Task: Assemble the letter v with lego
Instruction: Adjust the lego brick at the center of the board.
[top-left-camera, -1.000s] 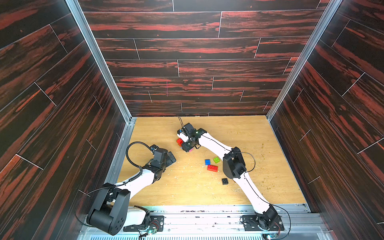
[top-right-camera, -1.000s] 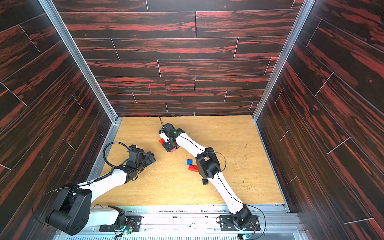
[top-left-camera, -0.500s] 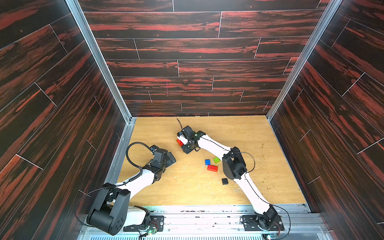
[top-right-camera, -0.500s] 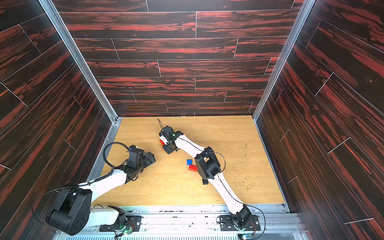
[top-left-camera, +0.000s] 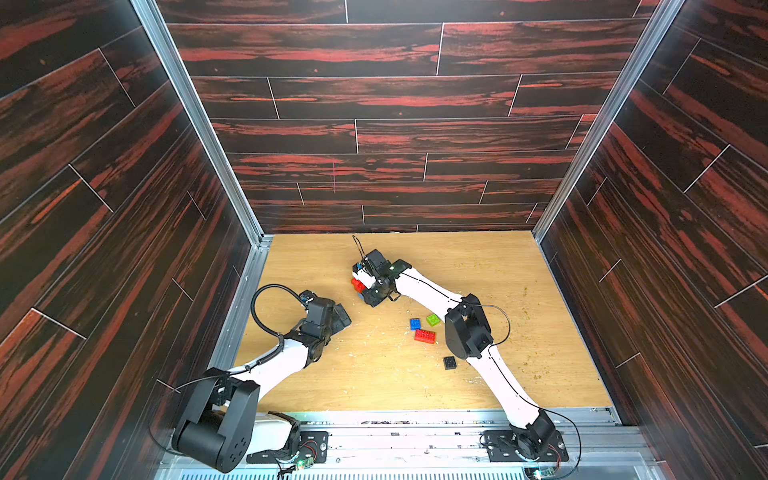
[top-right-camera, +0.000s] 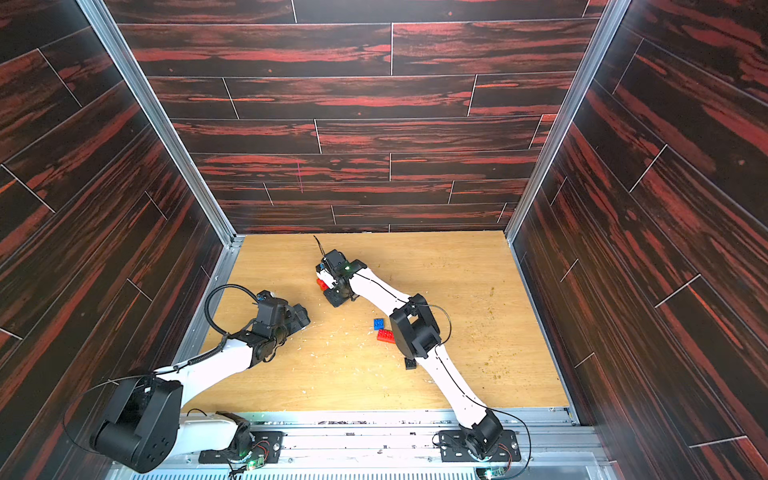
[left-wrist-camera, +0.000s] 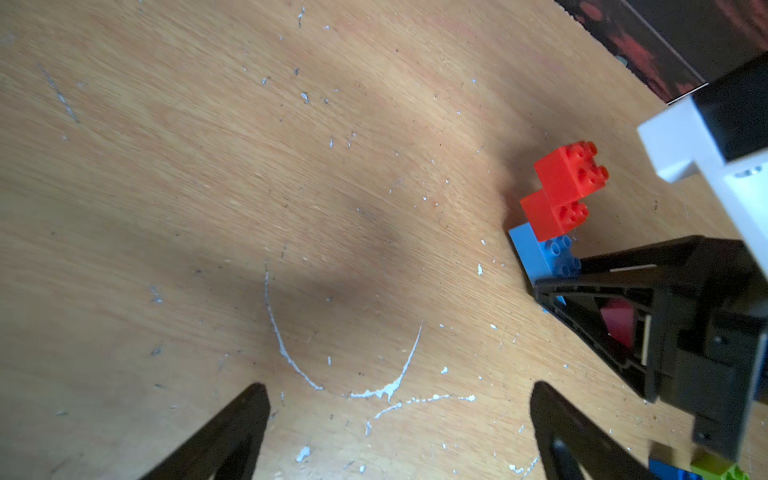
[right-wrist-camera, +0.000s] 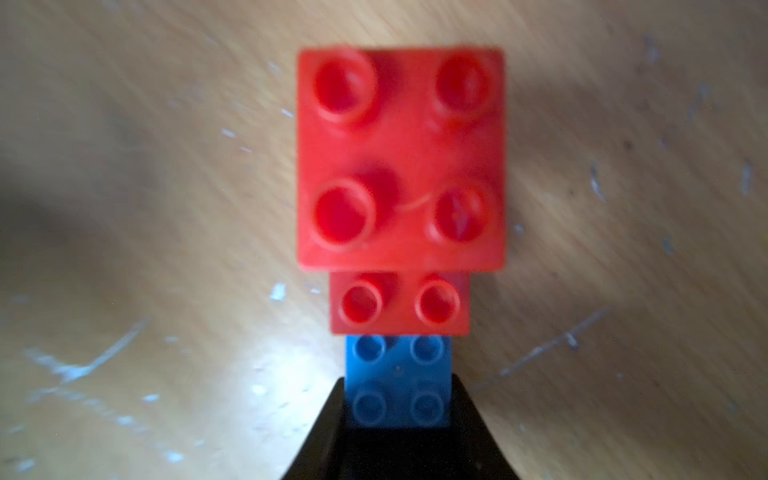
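Item 1, left gripper (left-wrist-camera: 399, 390): jaws spread fully wide, holding nothing. It hangs low over bare, scratched wood at the left side of the table (top-left-camera: 498, 270); in both top views it sits just left of the build. Item 2, stepped stack (top-left-camera: 357, 286), left of table centre, towards the back wall. It has three bricks staggered like stairs: an upper red brick (right-wrist-camera: 401, 158), square with four studs, then a lower red brick (right-wrist-camera: 399, 303) with two studs showing, then a light blue brick (right-wrist-camera: 399, 374) at the bottom. In the left wrist view the light blue base seems to meet the wood. Item 3, right gripper (top-left-camera: 370, 293): closed on the light blue brick, one black finger (right-wrist-camera: 328, 415) pressed to each side of it, the red bricks projecting beyond the fingertips. Item 4, loose lego near table centre, well apart from the stack and beside the right arm's elbow: a blue brick (top-left-camera: 414, 323), square; a red oblong brick (top-left-camera: 425, 336) just in front of it; a lime green brick (top-left-camera: 432, 319) just beside the blue one, seen in a top view and the left wrist view. Item 5, black brick (top-left-camera: 449, 363), square, lying alone nearer the front edge, close against the right forearm. Item 6, white scratches (left-wrist-camera: 353, 390) and flecks across the wood under the left gripper.
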